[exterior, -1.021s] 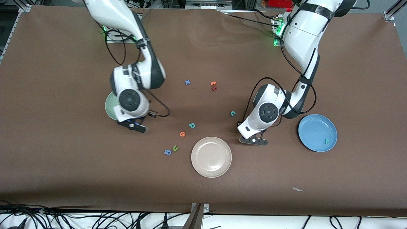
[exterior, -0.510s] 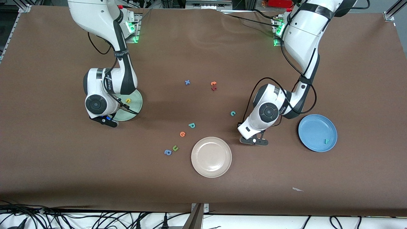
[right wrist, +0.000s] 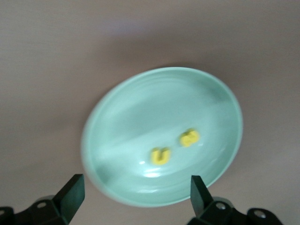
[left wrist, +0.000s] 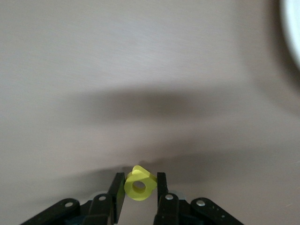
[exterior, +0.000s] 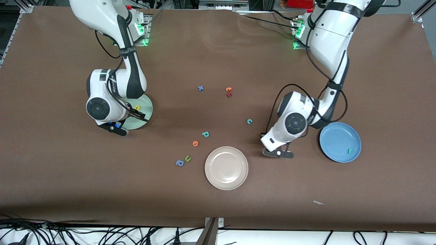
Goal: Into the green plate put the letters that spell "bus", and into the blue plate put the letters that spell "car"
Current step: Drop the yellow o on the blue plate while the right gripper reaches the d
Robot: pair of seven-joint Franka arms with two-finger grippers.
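Brown table [exterior: 306, 211]. Pale mint-green plate [right wrist: 140, 112] with yellow u [right wrist: 160, 155] and yellow s [right wrist: 189, 138]. Mid-blue plate [exterior: 335, 136] with teal r [exterior: 348, 151]. Beige-white plate [exterior: 226, 167]. Teal c [exterior: 249, 121]. Yellow a [left wrist: 139, 184] between black fingers [left wrist: 162, 187].

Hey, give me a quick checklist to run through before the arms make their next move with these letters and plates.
1. Left gripper shut on the yellow a, low over bare table: ok.
2. Blue plate unobstructed, holding one teal letter: ok.
3. Right gripper open and empty above the green plate: ok.
4. Yellow u and yellow s lying in the green plate: ok.
5. Teal p in the green plate: not ok, it lies on the table.
6. Teal c in the blue plate: not ok, on the table.
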